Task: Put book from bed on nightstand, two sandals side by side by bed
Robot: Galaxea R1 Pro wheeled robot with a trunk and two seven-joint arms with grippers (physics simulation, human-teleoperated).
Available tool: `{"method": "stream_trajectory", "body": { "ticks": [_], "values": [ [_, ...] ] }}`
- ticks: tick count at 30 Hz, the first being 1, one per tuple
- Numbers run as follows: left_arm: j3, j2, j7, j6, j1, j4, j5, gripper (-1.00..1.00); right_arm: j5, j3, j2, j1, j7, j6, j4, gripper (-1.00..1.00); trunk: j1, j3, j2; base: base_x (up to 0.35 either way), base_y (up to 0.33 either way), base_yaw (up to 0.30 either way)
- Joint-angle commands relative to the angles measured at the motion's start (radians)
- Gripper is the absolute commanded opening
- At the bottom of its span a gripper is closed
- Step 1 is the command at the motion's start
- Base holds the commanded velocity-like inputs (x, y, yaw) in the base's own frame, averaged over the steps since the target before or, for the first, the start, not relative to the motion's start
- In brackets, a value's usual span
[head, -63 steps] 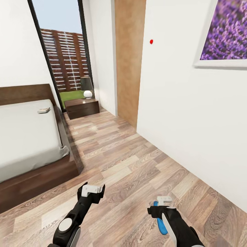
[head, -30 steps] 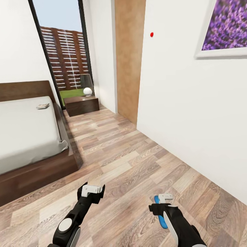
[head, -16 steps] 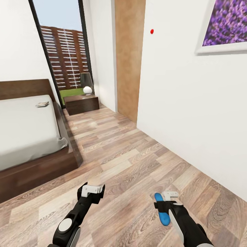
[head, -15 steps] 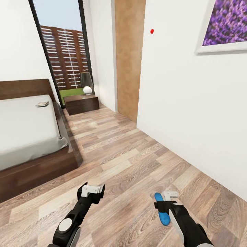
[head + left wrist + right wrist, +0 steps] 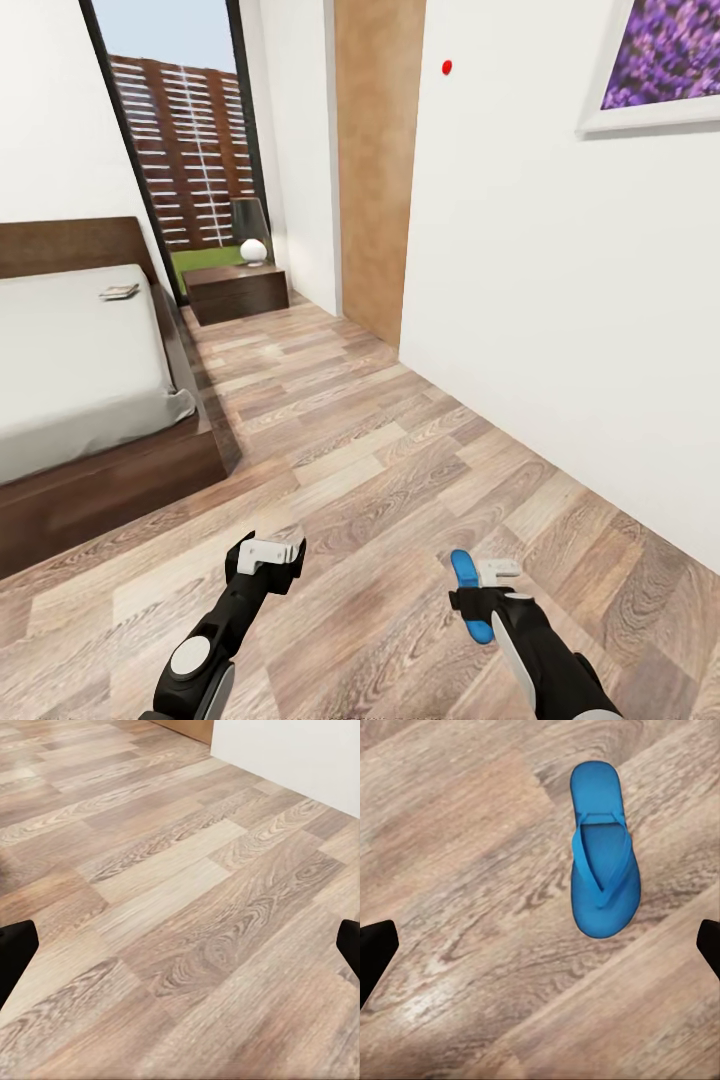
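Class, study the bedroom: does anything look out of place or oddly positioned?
Yes. A single blue sandal lies alone on the wood floor near the right gripper, well away from the bed. A book rests on the mattress near the headboard.

Brown wood-plank floor is stretching across the left wrist view, meeting a white wall at the far side. The left pincer's dark fingertips are showing spread wide at opposite edges, holding nothing.
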Motion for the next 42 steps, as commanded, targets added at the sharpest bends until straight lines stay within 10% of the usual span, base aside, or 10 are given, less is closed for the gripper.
{"method": "stream_trajectory", "body": {
  "ticks": [1, 42],
  "values": [
    [0.0, 0.0, 0.001, 0.006, 0.0, -0.001, 0.0, 1.0, 0.001, -0.001, 0.0, 0.0, -0.001, 0.005, -0.001, 1.0, 0.0, -0.001, 0.0, 0.0, 0.0, 0.0],
    [0.0, 0.0, 0.001, 0.004, 0.0, 0.0, -0.003, 1.0, 0.002, 0.006, 0.007, 0.0, -0.002, 0.004, 0.004, 1.0, 0.0, -0.001, 0.0, 0.08, -0.04, 0.0]
  ]
}}
